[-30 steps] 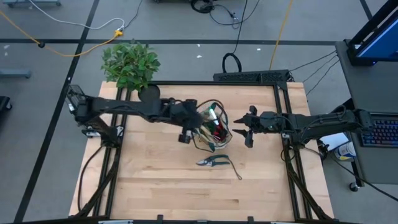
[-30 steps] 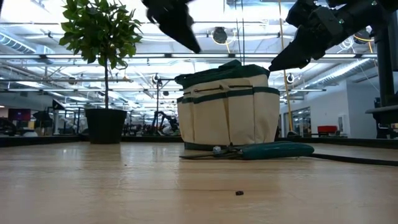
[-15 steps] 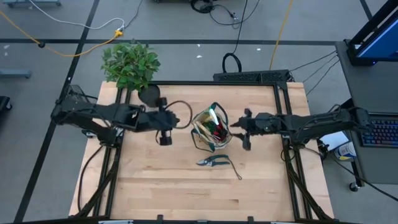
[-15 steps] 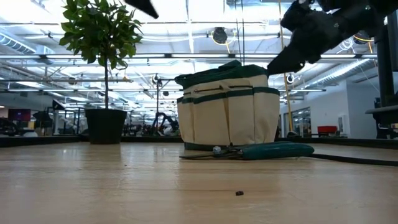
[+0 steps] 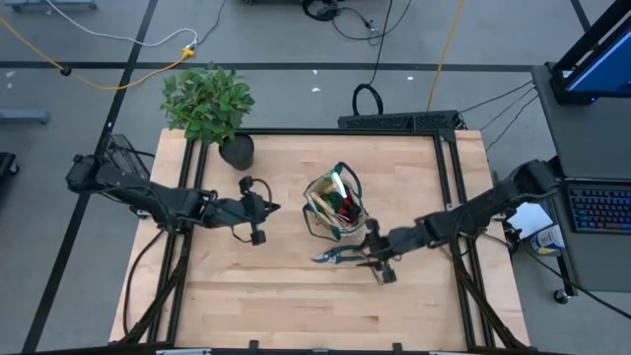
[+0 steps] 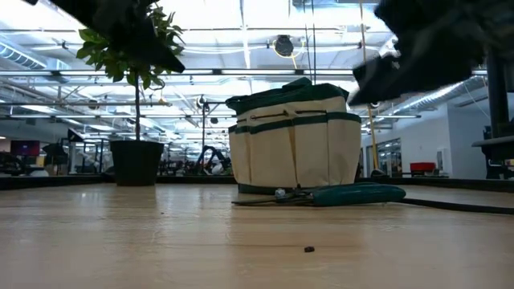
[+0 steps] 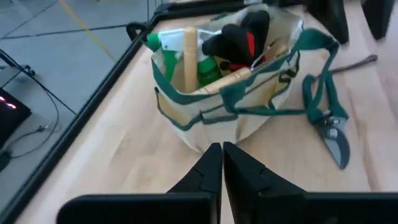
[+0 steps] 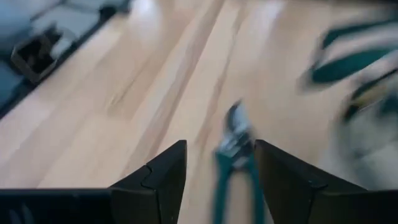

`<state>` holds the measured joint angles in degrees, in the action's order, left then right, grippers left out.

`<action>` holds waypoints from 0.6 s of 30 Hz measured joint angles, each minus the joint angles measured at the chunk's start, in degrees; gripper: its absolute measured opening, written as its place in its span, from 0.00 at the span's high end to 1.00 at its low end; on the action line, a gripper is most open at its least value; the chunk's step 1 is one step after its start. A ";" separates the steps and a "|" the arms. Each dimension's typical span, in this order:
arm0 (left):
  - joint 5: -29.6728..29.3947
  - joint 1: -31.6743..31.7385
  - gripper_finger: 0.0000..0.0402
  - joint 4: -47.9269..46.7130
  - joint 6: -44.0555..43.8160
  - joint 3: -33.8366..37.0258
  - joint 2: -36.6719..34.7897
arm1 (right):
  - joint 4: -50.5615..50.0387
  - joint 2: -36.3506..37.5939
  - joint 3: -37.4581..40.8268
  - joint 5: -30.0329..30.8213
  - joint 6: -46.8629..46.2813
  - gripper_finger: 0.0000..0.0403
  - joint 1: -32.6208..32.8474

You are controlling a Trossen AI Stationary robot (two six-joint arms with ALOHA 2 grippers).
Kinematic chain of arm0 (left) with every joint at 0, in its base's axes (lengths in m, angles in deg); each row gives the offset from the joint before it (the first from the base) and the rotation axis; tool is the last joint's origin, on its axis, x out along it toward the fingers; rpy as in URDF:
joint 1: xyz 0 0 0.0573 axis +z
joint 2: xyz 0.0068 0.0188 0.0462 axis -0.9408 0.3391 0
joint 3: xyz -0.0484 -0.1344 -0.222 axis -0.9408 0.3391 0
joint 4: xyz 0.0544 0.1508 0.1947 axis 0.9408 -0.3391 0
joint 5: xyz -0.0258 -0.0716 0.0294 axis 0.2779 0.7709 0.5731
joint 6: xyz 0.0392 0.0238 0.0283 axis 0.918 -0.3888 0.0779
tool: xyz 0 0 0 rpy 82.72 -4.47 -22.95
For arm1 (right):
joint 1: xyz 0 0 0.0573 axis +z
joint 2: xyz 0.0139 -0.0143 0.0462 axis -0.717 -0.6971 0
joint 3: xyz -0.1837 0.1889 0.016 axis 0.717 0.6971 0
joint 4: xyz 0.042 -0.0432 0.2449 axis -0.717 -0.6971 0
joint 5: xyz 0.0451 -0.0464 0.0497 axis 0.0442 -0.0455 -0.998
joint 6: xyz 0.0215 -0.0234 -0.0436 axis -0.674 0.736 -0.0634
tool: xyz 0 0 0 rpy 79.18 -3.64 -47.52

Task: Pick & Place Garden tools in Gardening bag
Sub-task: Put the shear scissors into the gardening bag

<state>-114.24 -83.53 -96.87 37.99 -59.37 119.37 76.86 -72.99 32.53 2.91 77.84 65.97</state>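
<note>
The gardening bag (image 5: 335,205) stands upright mid-table, also in the low view (image 6: 293,136) and the left wrist view (image 7: 230,81). It holds wooden-handled tools (image 7: 189,56), a green-white item (image 7: 163,38) and a black-and-red glove (image 7: 239,37). The green-handled pruning shears (image 5: 335,256) lie flat on the table just near of the bag (image 6: 345,193). My right gripper (image 5: 369,254) is open above the shears' handle end, with the shears (image 8: 239,155) ahead between its fingers (image 8: 221,144). My left gripper (image 5: 268,208) is shut and empty, left of the bag (image 7: 221,149).
A leafy potted plant (image 5: 207,104) in a black pot (image 5: 237,151) stands at the table's far left corner. A thin cord (image 5: 373,268) trails from the shears toward the near right. Bare wood lies along the table's near half (image 5: 296,306).
My left gripper has drawn back from over the bag toward the table's left edge. My right gripper has swung from the bag's right side toward the near edge and down, arriving over the shears. The bag and shears have stayed put.
</note>
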 joint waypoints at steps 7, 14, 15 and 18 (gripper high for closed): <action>-0.44 0.31 0.99 3.52 -4.02 2.20 0.36 | 0.65 -8.46 0.04 -0.16 -7.08 0.55 0.10; -0.44 0.31 0.95 4.49 -4.90 2.20 0.39 | 1.95 -14.34 0.02 -0.20 -7.65 0.55 -0.31; -0.44 0.31 0.95 4.49 -4.97 2.20 0.39 | 2.09 -15.12 0.02 -0.18 -7.74 0.55 -0.31; -0.44 0.31 0.96 4.47 -4.95 2.20 0.39 | 3.28 -16.88 -0.02 -0.12 -7.65 0.57 -0.31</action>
<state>-114.68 -83.22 -92.40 33.04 -57.16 119.77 80.14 -89.87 32.51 2.78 70.19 65.66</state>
